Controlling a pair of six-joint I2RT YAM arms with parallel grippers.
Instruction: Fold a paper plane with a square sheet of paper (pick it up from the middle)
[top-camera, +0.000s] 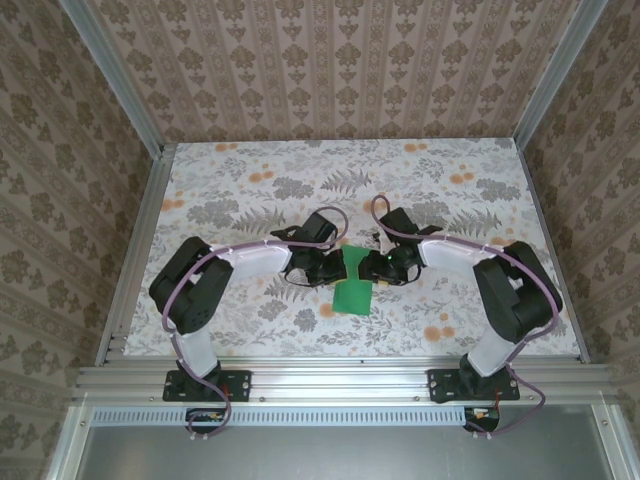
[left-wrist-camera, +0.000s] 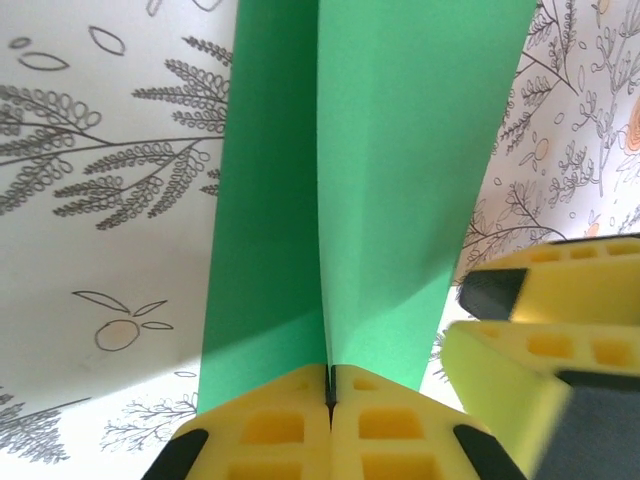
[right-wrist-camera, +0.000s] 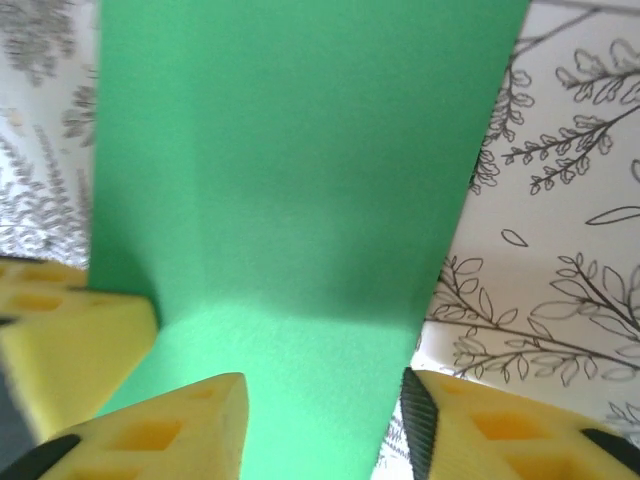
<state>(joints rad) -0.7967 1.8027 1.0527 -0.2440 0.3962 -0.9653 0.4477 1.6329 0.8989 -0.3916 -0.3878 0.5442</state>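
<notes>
Bright green folded sheet of paper (top-camera: 352, 285) lies mid-way along the floral table (top-camera: 250, 190), nearer its near edge. Its long axis runs near to far, with the broader end nearest. The left wrist view shows a raised centre crease clamped by the left gripper (left-wrist-camera: 330, 390). In the right wrist view, the right gripper (right-wrist-camera: 325, 400) stands apart, straddling the sheet.

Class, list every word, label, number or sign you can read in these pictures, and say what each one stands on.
None can be read.
The green paper is plain, and the table cover and walls carry only leaf and flower patterns.
</notes>
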